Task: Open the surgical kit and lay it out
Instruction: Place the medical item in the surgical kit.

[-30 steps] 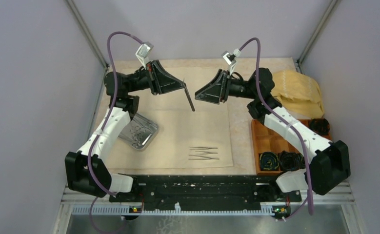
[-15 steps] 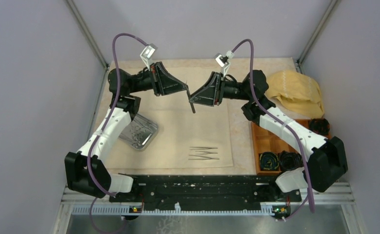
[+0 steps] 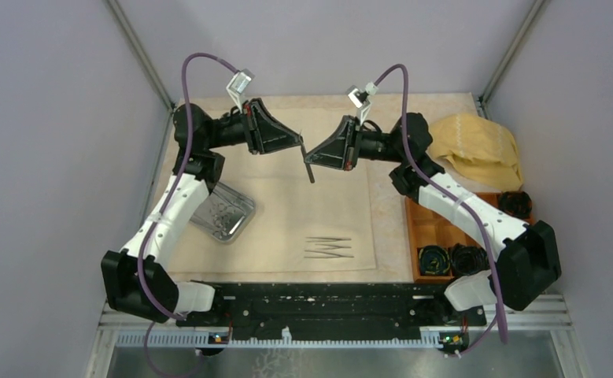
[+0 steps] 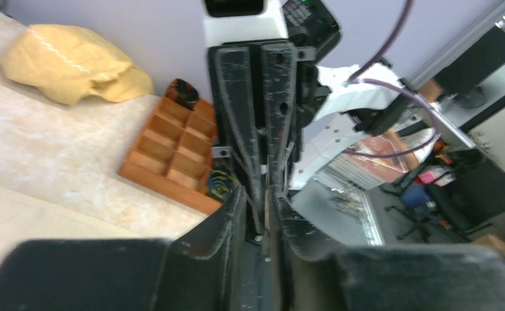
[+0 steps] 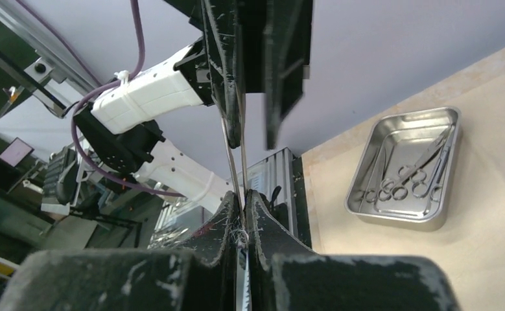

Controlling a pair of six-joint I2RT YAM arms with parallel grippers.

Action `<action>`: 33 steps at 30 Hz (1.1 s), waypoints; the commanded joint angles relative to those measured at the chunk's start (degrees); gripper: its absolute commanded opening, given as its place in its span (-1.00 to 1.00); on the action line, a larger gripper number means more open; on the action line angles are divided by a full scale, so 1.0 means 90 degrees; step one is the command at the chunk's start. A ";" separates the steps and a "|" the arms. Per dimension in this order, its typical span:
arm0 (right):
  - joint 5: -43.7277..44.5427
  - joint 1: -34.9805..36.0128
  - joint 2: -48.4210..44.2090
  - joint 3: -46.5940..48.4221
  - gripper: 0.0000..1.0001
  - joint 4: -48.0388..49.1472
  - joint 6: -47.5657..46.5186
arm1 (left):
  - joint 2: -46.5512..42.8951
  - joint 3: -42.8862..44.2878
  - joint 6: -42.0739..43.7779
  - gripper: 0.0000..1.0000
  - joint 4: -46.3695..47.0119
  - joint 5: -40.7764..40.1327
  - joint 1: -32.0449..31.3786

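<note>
The held tweezers (image 3: pixel 309 168) hang in mid-air over the far part of the cream cloth (image 3: pixel 287 216), with the right gripper (image 3: pixel 308 161) clamped on them. The left gripper (image 3: pixel 299 144) meets it tip to tip, jaws narrow; whether it grips I cannot tell. The right wrist view shows scissors (image 5: pixel 405 184) in the tray (image 5: pixel 366 208), at the cloth's left side. Other tweezers (image 3: pixel 328 248) lie on its near part. The table (image 3: pixel 385 205) is marbled beige, the walls (image 3: pixel 326 39) lilac.

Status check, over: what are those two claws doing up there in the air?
Right gripper shut on tweezers, mid-air above the cream cloth. Left gripper at the same tweezers, grip unclear. No obstruction seen.
</note>
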 commanded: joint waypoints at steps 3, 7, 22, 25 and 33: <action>0.0110 -0.0083 -0.0324 0.0202 -1.00 -0.1658 -0.2505 | -0.0195 0.0979 0.2137 0.19 -0.3233 -0.0679 0.0310; 0.0735 -0.0146 -0.0649 0.0093 -1.00 -0.4421 -0.6105 | -0.0574 0.1265 0.3268 0.47 -0.5304 -0.2147 0.0841; 0.2547 0.0768 0.1214 -0.0319 -1.00 -0.6267 -0.9461 | -0.1061 0.0950 0.3400 0.97 -0.6934 -0.3935 0.1560; 0.2985 0.1080 0.1722 -0.0176 -1.00 -0.6389 -0.9473 | -0.1071 0.0892 0.3393 0.97 -0.6907 -0.3882 0.1551; 0.3714 0.1424 0.2304 0.0055 -1.00 -0.6606 -0.9209 | -0.1062 0.0888 0.3475 0.97 -0.7028 -0.3876 0.1554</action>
